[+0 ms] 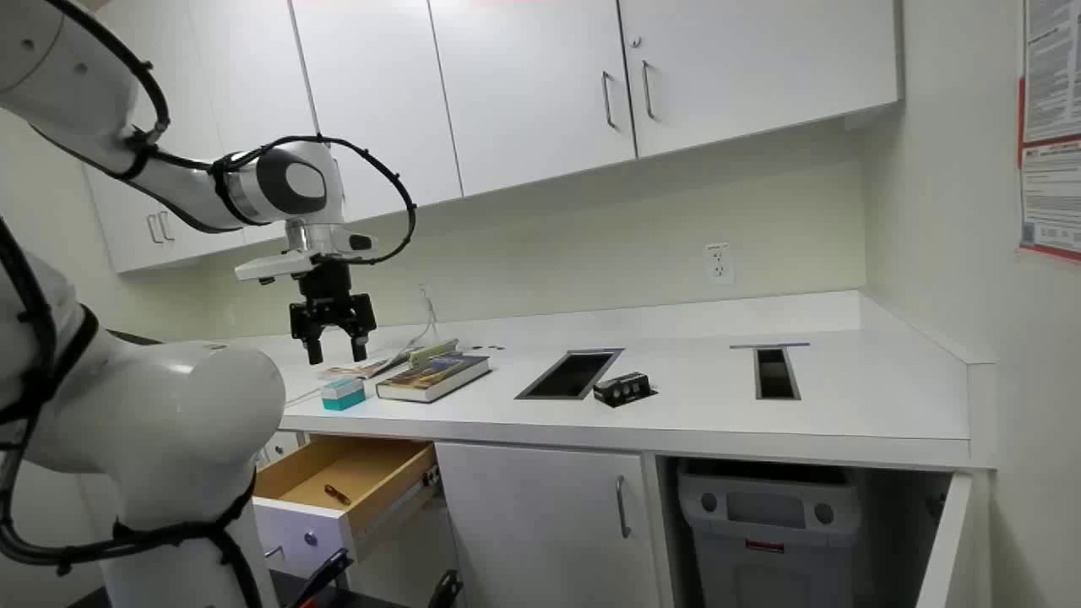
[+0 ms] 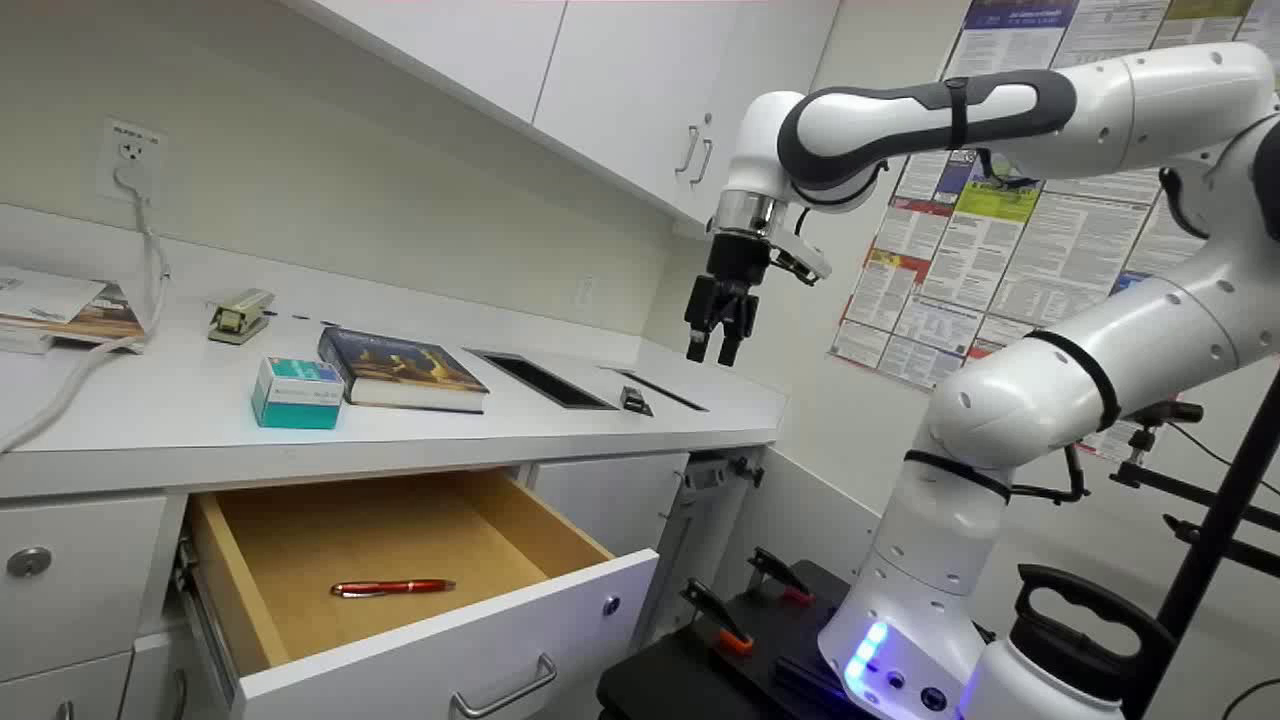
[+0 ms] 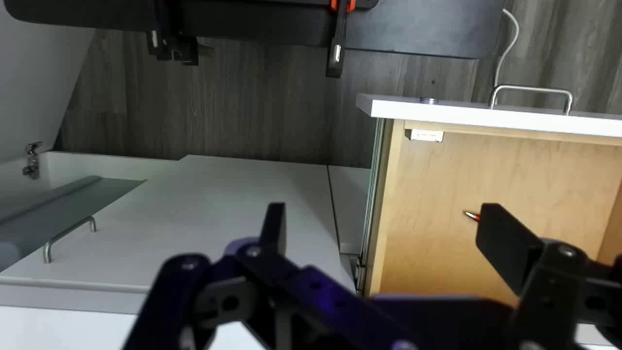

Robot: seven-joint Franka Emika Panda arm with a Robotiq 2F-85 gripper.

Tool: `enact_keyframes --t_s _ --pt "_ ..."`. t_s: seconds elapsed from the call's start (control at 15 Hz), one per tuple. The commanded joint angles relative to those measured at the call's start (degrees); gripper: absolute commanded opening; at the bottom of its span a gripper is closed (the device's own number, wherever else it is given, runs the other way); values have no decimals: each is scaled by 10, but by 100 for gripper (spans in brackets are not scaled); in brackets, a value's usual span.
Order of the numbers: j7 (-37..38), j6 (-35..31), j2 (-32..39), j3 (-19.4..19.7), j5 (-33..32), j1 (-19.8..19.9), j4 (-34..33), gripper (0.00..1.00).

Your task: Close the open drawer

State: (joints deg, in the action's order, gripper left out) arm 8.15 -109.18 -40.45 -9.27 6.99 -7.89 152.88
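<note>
fingers point(image 2: 703, 308) apart, wide-fronted drawer point(image 2: 420, 660) straight outward

Drawer point(image 2: 430, 540) stands open, lower left of the frame in an exterior view.
Flat white front point(image 2: 440, 660), slim metal bar handle point(image 2: 512, 697), round lock point(image 2: 611, 605) near the right end; inner sides point(image 2: 545, 535) of light wood.

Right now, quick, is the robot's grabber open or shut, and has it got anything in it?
Gripper: open, with its two fingers wide apart, holding nothing.
</note>
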Motion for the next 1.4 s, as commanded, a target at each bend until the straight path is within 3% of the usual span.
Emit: enact_keyframes --t_s 0.0,0.47,1.2,1.33 --pt "0 1 0 0 0 0 -1 100" --pt "-15 -5 16 -11 -7 -13 -14 100" --pt "-122 -75 182 -118 5 -173 -63 100" --pt "-88 -68 159 -117 0 -168 -44 100"
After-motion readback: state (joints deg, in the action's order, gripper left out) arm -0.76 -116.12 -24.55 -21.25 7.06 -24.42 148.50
